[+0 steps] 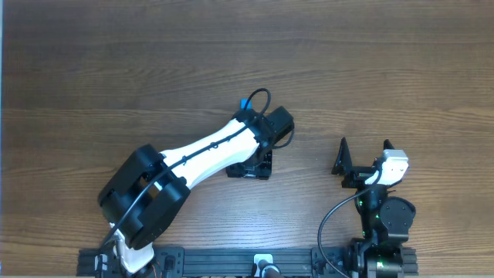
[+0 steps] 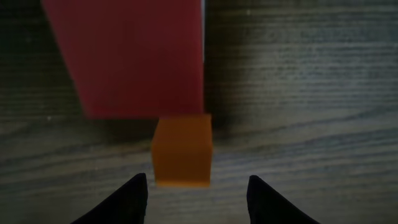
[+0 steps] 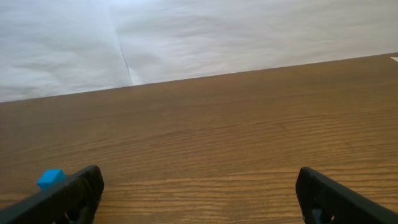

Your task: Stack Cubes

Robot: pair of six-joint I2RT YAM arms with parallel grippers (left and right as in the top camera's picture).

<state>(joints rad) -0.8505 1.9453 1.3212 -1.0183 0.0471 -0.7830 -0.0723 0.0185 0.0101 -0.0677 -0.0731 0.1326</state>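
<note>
A small orange cube (image 2: 182, 151) sits on the wooden table, touching the front of a much larger red cube (image 2: 127, 56). My left gripper (image 2: 198, 200) hovers open just short of the orange cube, one finger on each side of it. From above, the left gripper (image 1: 251, 165) is at the table's middle, with the arm covering both cubes. A small blue cube (image 1: 245, 103) (image 3: 51, 178) lies just beyond the left wrist. My right gripper (image 1: 363, 153) (image 3: 199, 199) stands open near its base, holding nothing.
The wooden table (image 1: 116, 62) stretches bare to the far left and far right. A pale wall (image 3: 249, 31) rises behind the table's far edge in the right wrist view.
</note>
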